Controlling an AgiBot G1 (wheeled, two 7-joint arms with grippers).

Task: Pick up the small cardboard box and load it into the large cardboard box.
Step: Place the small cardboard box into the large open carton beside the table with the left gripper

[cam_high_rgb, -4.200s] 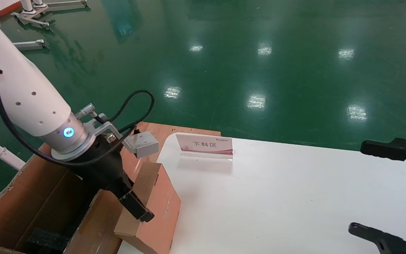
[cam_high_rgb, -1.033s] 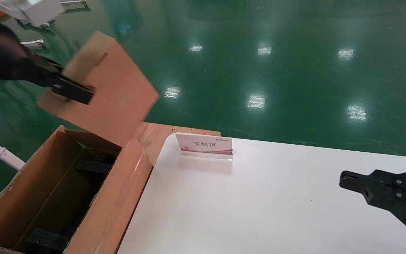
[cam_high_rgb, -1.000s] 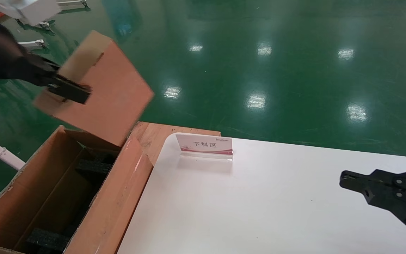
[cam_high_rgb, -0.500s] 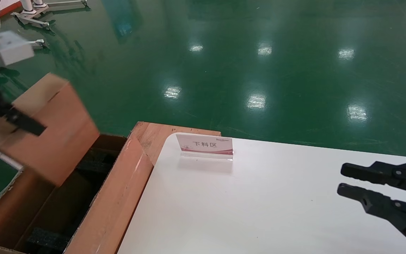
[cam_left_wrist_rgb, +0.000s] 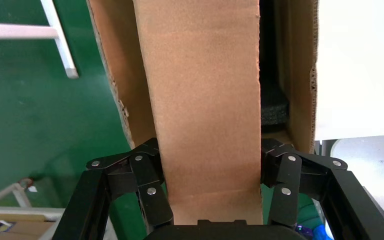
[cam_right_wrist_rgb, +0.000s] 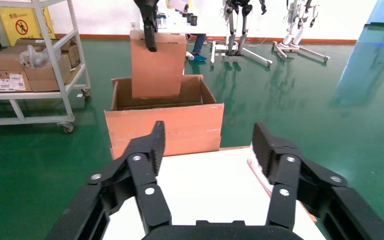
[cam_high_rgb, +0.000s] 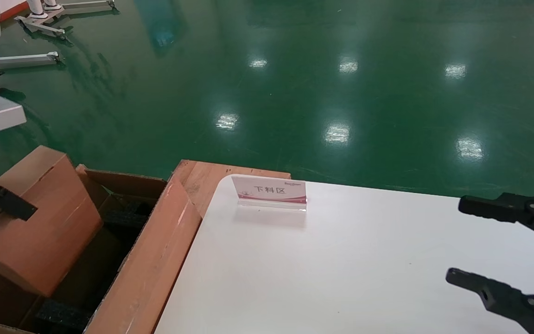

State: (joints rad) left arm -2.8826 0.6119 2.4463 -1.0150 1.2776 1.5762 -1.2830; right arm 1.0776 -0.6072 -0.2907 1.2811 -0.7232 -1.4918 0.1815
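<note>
The small cardboard box, reddish-brown, hangs tilted with its lower end inside the open top of the large cardboard box. My left gripper is shut on the small box's upper end, one finger on each side. In the left wrist view the small cardboard box fills the gap between the fingers of the left gripper, with the large cardboard box and black foam beneath. The right wrist view shows the small box partly sunk in the large box. My right gripper stands open over the table.
A white table carries a pink-and-white sign near its far edge. A wooden board lies between the table corner and the large box. A metal shelf cart with cartons stands beyond, on the green floor.
My left gripper lifted the small box off the table edge, swung it left and brought its lower end into the large box's opening. The right gripper's fingers closed, then opened partway.
</note>
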